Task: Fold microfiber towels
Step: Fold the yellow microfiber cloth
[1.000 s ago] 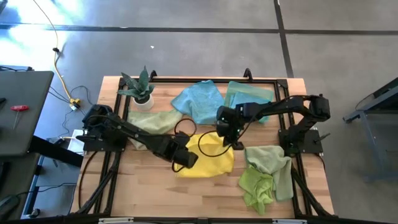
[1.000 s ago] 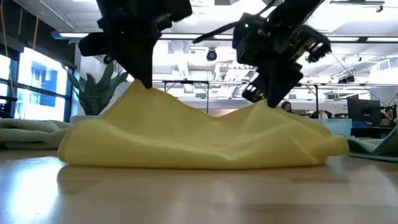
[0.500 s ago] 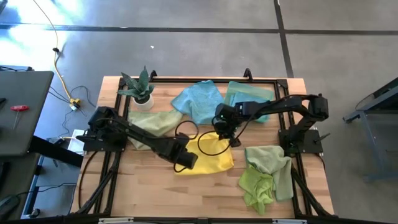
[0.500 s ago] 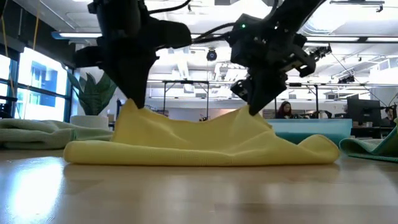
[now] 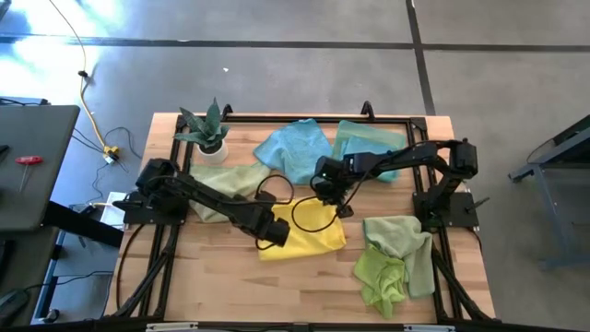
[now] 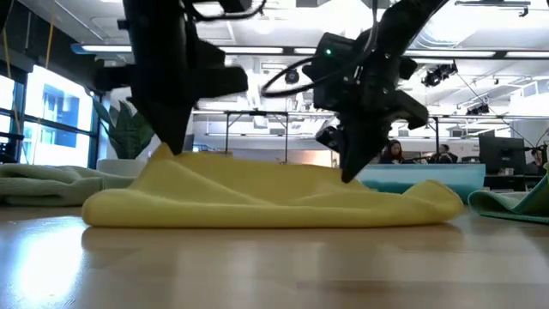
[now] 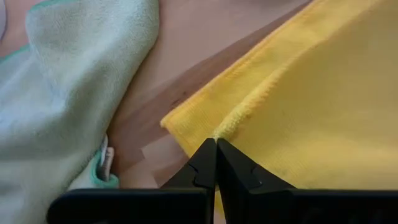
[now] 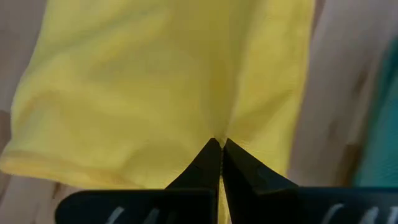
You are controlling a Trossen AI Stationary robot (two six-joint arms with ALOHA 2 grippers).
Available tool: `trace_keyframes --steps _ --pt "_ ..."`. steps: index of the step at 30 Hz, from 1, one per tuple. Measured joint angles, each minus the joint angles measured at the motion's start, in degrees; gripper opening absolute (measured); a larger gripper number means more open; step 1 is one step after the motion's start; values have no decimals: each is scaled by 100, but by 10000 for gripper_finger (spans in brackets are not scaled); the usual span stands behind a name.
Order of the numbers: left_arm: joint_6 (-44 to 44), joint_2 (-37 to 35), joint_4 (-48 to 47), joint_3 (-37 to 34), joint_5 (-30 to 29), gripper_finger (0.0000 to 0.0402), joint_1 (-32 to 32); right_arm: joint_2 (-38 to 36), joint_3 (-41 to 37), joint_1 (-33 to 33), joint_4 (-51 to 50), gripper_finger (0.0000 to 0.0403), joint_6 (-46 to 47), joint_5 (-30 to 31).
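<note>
i'm looking across a wooden counter (image 5: pixel 221 277) framed by black rails, sitting on a grey concrete floor, with a bright office showing behind it in the low view. the yellow towel (image 5: pixel 313 232) is lying near the middle of the counter, and both claws are working on it. my left claw (image 7: pixel 216 148) is pinching together on the towel's hemmed edge at a corner on its left side; in the low view that corner is peaking up under the claw (image 6: pixel 170 148). my right claw (image 8: pixel 221 146) is clamping a pinch of the same towel along its far side, with the cloth gathering into a crease at the fingertips. in the high view the left claw (image 5: pixel 274 232) is sitting at the towel's left edge and the right claw (image 5: pixel 334 195) at its far edge.

the near strip of counter in front of the yellow towel is lying bare. a pale sage towel (image 5: pixel 226 182) is lying just beside the towel's left side, a light blue towel (image 5: pixel 295 150) and a mint towel (image 5: pixel 369 143) are crowding the far side, and a rumpled lime green pile (image 5: pixel 395 258) is lying to the right. a potted plant (image 5: pixel 208 131) is standing at the far left corner.

the yellow towel is looking soft, doubled over and sagging low between the two pinched points.
</note>
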Motion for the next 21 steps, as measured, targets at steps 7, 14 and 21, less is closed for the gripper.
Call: trace_keyframes --steps 7,14,21 --pt "226 292 21 0 177 0 112 0 310 -35 -17 0 -190 280" --pt "228 311 -58 -2 48 0 114 283 319 -39 -445 0 -183 230" --pt "422 311 -125 -2 -89 15 142 726 469 -32 -511 5 -123 530"
